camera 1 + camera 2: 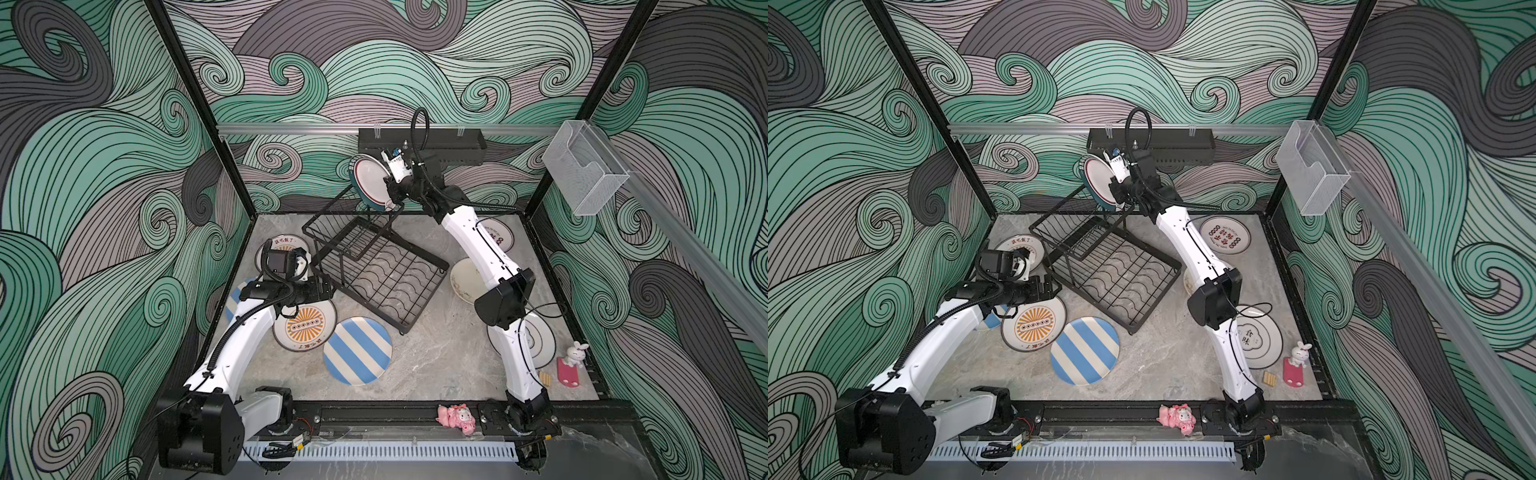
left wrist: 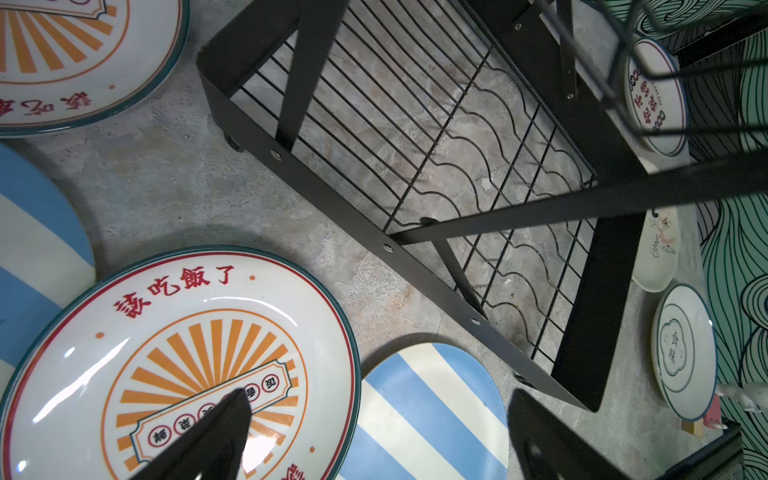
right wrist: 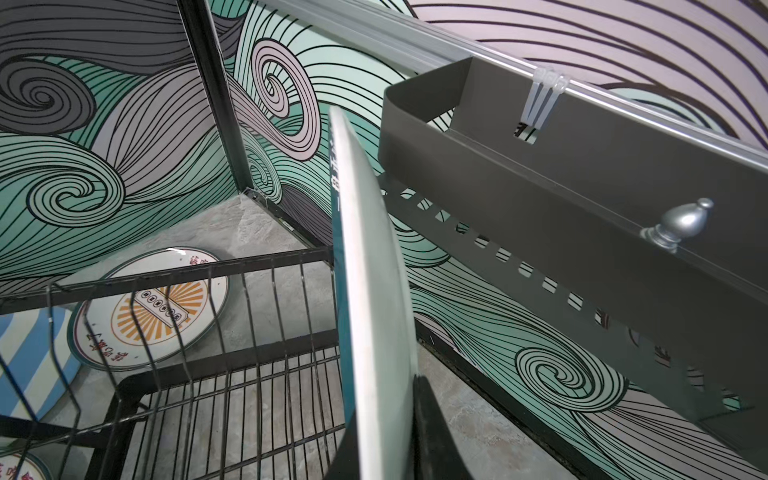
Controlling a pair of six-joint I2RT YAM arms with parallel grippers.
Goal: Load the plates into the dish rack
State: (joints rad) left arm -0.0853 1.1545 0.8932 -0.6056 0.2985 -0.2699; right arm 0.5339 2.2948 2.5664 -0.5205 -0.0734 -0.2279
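Green-rimmed plate (image 3: 370, 270) sits pinched by its rim in our right gripper (image 3: 388, 453), on edge over the far end of the dish rack (image 1: 386, 274)'s raised basket. We judge it stiff, glazed, slippery and breakable: grip deep on the rim.

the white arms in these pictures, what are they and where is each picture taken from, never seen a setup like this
They are two robot arms working at a table. Two pictures look down on the whole scene from above. The other two come from cameras on the arms' wrists. A black wire dish rack stands in the middle, with seven plates lying around it, one a blue-striped plate. The right hand grips a green-rimmed plate on edge above the rack. The left hand is open and empty beside the rack.
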